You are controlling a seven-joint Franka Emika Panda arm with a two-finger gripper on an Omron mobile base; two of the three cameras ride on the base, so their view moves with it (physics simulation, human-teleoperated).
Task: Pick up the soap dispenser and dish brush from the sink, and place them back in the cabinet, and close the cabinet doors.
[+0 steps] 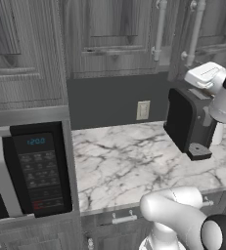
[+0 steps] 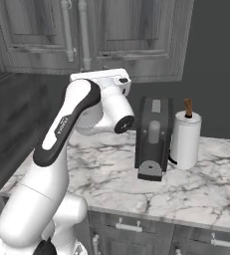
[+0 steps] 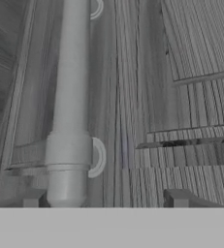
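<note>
Up close, gripper (image 3: 104,199) facing cabinet doors (image 3: 147,97)

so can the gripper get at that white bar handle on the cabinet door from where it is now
Probably yes. In the hand view the bar handle stands right ahead of the gripper, nothing between them, and one cabinet door looks partly open.

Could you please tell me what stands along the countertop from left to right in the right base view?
The robot's white arm → dark coffee machine → white paper towel roll with a brown top, the last two on the marble counter.
</note>
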